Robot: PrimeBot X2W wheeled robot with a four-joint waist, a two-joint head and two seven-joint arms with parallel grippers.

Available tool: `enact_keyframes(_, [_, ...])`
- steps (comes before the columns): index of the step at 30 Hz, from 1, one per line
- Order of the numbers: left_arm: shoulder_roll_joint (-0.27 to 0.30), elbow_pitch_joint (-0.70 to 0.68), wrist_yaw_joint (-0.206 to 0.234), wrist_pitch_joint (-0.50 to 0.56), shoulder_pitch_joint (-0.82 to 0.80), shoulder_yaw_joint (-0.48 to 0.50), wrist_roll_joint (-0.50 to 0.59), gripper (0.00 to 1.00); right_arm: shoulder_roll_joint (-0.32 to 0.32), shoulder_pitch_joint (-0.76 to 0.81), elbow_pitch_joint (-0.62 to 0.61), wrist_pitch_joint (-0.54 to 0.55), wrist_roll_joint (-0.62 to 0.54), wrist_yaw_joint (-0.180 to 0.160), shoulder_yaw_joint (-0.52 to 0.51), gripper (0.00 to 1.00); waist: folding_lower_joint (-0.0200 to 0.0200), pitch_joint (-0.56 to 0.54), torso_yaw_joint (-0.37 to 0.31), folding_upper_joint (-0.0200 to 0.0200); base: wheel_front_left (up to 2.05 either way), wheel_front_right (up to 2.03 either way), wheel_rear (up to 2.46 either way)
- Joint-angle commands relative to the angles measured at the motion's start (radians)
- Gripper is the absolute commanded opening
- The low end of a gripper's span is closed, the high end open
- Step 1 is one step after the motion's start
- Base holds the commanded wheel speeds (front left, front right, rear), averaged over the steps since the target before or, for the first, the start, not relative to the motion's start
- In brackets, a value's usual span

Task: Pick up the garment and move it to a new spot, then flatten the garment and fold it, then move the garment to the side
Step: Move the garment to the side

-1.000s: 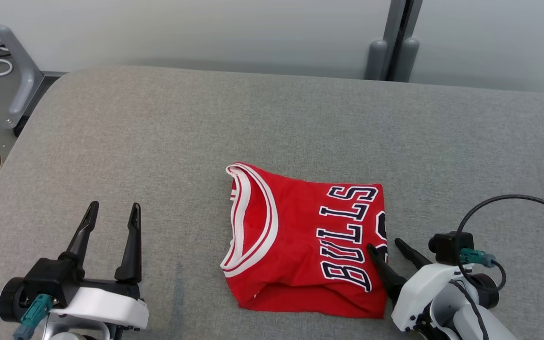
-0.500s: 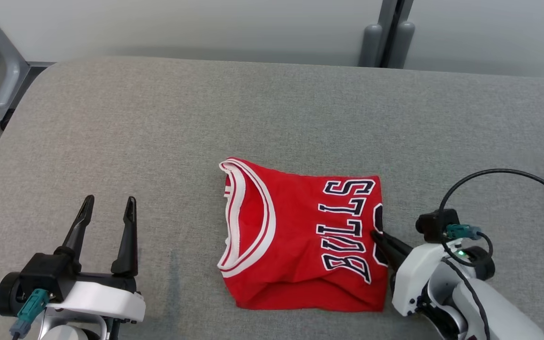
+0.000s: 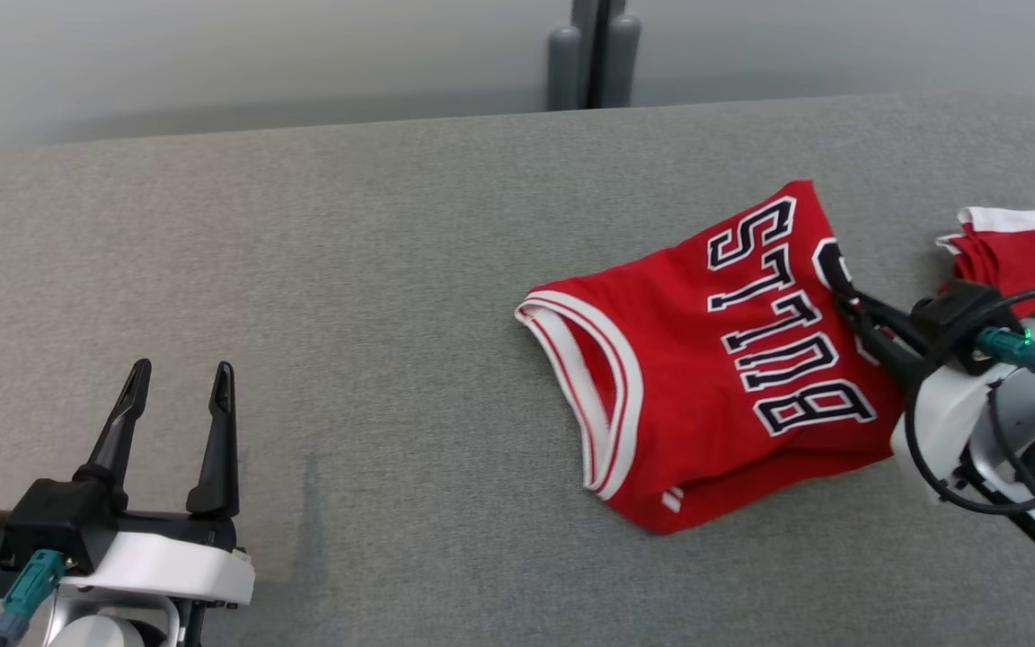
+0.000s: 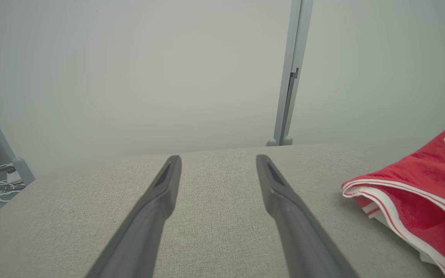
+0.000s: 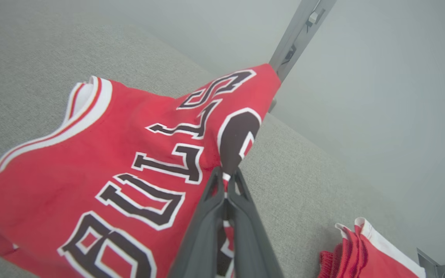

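The garment point(image 3: 706, 377) is a folded red jersey with black-and-white lettering and white trim, lying on the grey padded surface point(image 3: 347, 270) right of centre. My right gripper point(image 3: 844, 296) is shut on the garment's right edge, which is lifted a little. In the right wrist view the closed fingers point(image 5: 225, 200) pinch the red cloth point(image 5: 91, 162) beside the lettering. My left gripper point(image 3: 178, 376) stands open at the lower left, well clear of the garment, with nothing between its fingers point(image 4: 157, 204). The jersey's trimmed edge point(image 4: 411, 197) shows at the right of the left wrist view.
Another folded red-and-white cloth point(image 3: 1021, 247) lies at the right edge of the surface, close behind my right arm; it shows again point(image 5: 357, 247) in the right wrist view. A grey post point(image 3: 594, 54) stands against the pale wall behind.
My right gripper closed on the garment's right edge and dragged it to the right and away, turning it. The head camera has swung right. The left gripper stayed open.
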Motion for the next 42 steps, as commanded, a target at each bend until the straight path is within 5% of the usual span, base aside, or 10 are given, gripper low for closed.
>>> enact_keyframes(1, [0.012, -0.01, 0.006, 0.0, 0.001, 0.006, 0.004, 1.0, -0.045, 0.01, -0.089, 0.044, -0.026, 0.0, -0.039, 0.0, 0.0, 0.011, -0.077, 0.0, 0.0, 0.0, 0.0])
enact_keyframes(9, [0.033, -0.039, 0.009, 0.019, -0.014, 0.0, 0.012, 1.0, -0.136, 0.056, -0.253, 0.151, -0.014, 0.0, -0.13, 0.0, 0.0, 0.021, -0.19, 0.0, 0.0, 0.0, 0.0])
enact_keyframes(18, [0.072, -0.085, 0.002, 0.057, -0.059, -0.01, 0.033, 1.0, -0.156, -0.056, -0.181, 0.071, 0.037, 0.0, -0.109, 0.0, 0.0, 0.107, -0.281, 0.0, 0.0, 0.0, 0.0])
enact_keyframes(30, [0.138, -0.161, -0.012, 0.116, -0.143, -0.005, 0.063, 1.0, -0.204, -0.31, 0.161, -0.162, 0.042, 0.0, -0.121, 0.0, 0.0, 0.284, -0.32, 0.0, 0.0, 0.0, 0.0])
enact_keyframes(41, [0.185, -0.205, -0.032, 0.156, -0.222, -0.014, 0.088, 1.0, -0.08, -0.369, 0.525, -0.274, 0.063, 0.0, -0.256, 0.0, 0.0, 0.414, -0.325, 0.0, 0.0, 0.0, 0.0])
enact_keyframes(42, [0.189, -0.208, -0.034, 0.159, -0.225, -0.015, 0.09, 1.0, -0.063, -0.369, 0.561, -0.282, 0.069, 0.0, -0.269, 0.22, 0.0, 0.42, -0.327, 0.0, 0.0, 0.0, 0.0])
